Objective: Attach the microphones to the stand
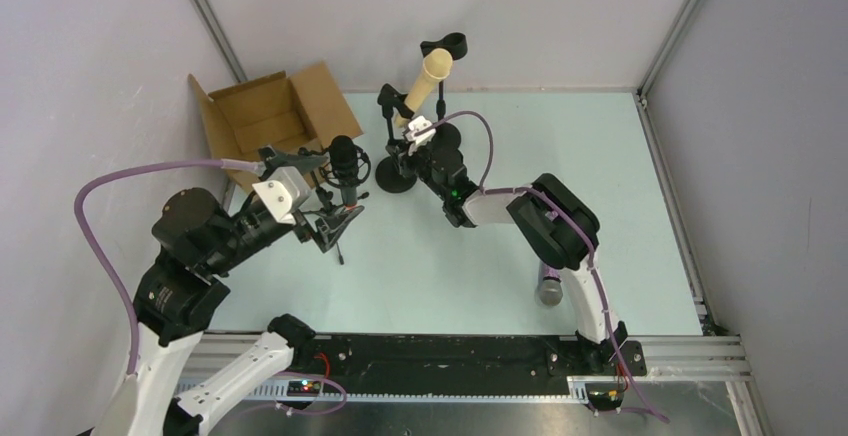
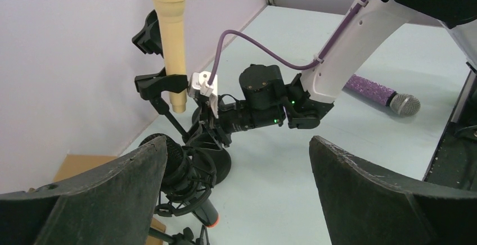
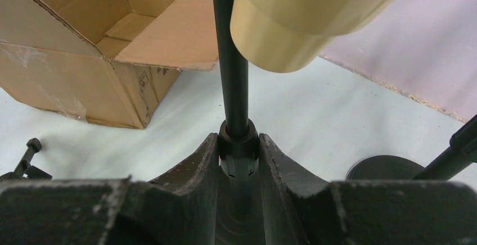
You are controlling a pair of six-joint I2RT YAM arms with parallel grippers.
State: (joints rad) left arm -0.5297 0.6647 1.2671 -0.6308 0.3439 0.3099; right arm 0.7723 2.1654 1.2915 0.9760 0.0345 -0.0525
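The cream-beige microphone (image 1: pixel 432 78) stands tilted in a black clip (image 2: pixel 159 83) on a desk stand (image 1: pixel 397 178). My right gripper (image 3: pixel 238 154) is shut on that stand's pole collar, well above the round base. The microphone's lower end (image 3: pixel 292 23) hangs right over the jaws. The black microphone with the orange end (image 2: pixel 191 180) sits in a shock mount (image 1: pixel 345 161) on a small tripod. My left gripper (image 1: pixel 338 228) is open beside that tripod with nothing between its fingers (image 2: pixel 101 200). The purple glitter microphone (image 2: pixel 379 92) (image 1: pixel 549 288) lies on the table, partly hidden under the right arm in the top view.
An open cardboard box (image 1: pixel 268 116) stands at the back left, close to the shock mount. A second black stand base (image 3: pixel 382 169) with its own pole and empty clip (image 1: pixel 445 46) sits just right of the held stand. Walls close in on three sides.
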